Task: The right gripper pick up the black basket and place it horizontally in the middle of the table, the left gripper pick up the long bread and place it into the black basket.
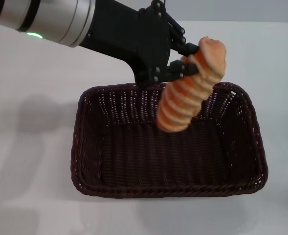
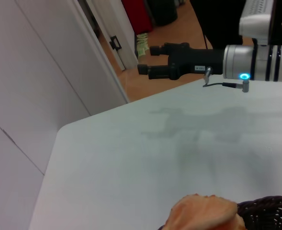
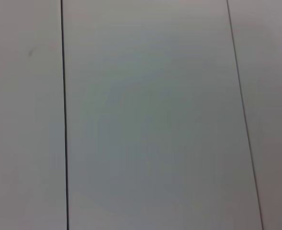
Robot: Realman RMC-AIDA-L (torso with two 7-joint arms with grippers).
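Observation:
My left gripper (image 1: 194,59) is shut on the upper end of the long bread (image 1: 187,98), a tan roll with orange-brown ridges. The bread hangs tilted above the far middle of the black basket (image 1: 168,192), its lower end down inside the basket's opening. The basket lies lengthwise across the middle of the white table (image 1: 31,147). The bread's top (image 2: 203,213) and a bit of basket rim (image 2: 270,211) show in the left wrist view. My right gripper (image 2: 148,60) is held up over the table, apart from the basket, fingers apart and empty.
The right arm (image 2: 255,64) with a blue light reaches over the table. Beyond the table are a white wall and a door. The right wrist view shows only white panels (image 3: 145,120).

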